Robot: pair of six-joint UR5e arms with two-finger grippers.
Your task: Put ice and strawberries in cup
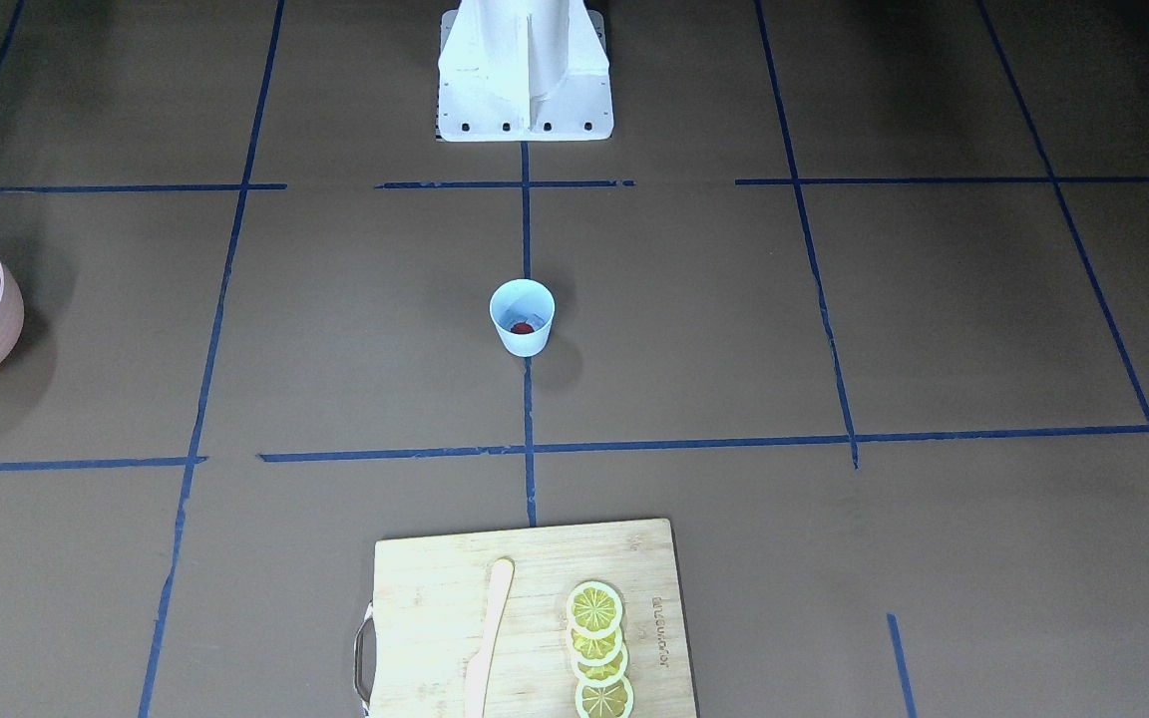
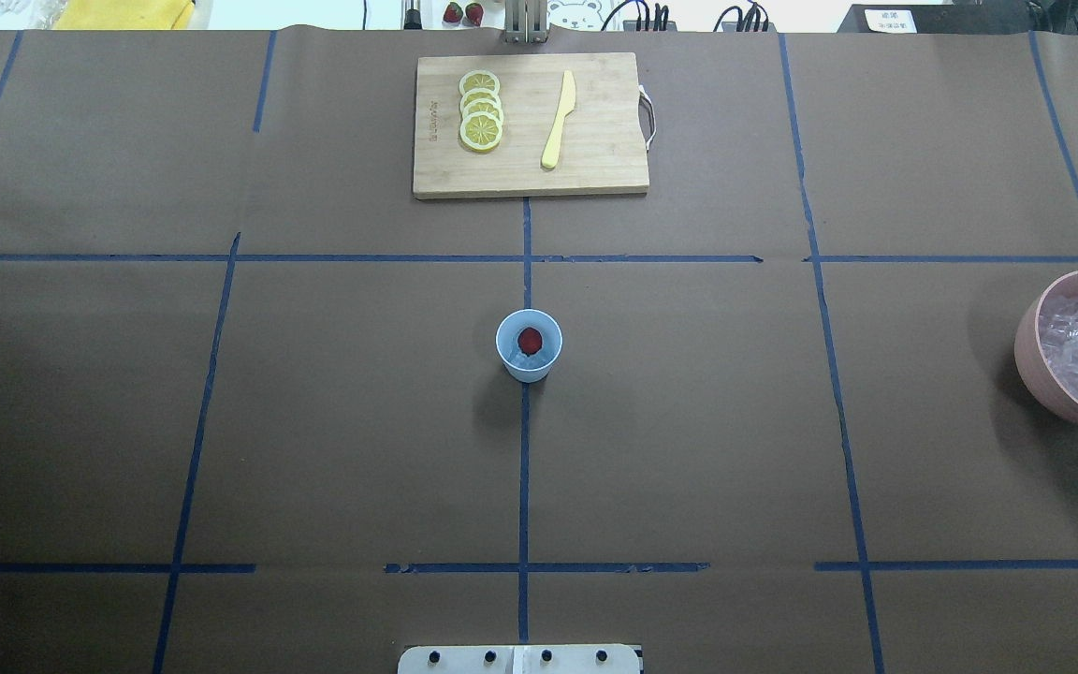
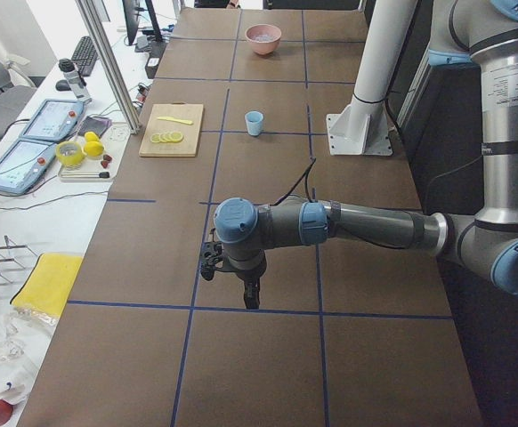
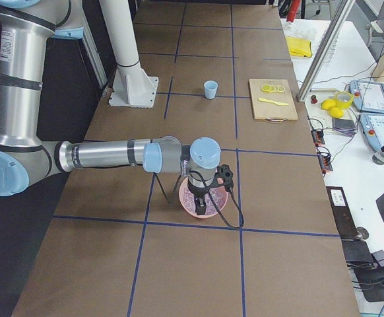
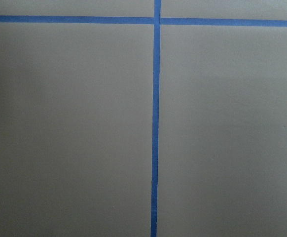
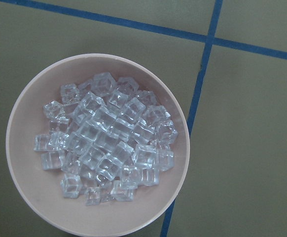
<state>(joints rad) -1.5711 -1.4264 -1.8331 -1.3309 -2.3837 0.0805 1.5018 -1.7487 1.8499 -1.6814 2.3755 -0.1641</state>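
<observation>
The pale blue cup (image 2: 529, 360) stands upright at the table's centre on a blue tape line, also seen in the front view (image 1: 522, 339). A red strawberry (image 2: 530, 340) lies inside it. Several clear ice cubes (image 6: 104, 148) fill the pink bowl (image 6: 22, 98) at the table's right end (image 2: 1030, 342). My right gripper (image 4: 200, 198) hangs directly over that bowl; I cannot tell if it is open or shut. My left gripper (image 3: 252, 301) points down over bare table far from the cup; I cannot tell its state either. Neither wrist view shows fingers.
A wooden cutting board (image 2: 595, 159) at the far edge carries several lemon slices (image 2: 481, 110) and a yellow knife (image 2: 558, 120). The robot's white base (image 1: 525, 80) stands at the near edge. Tablets and lemons lie on a side table (image 3: 36, 151).
</observation>
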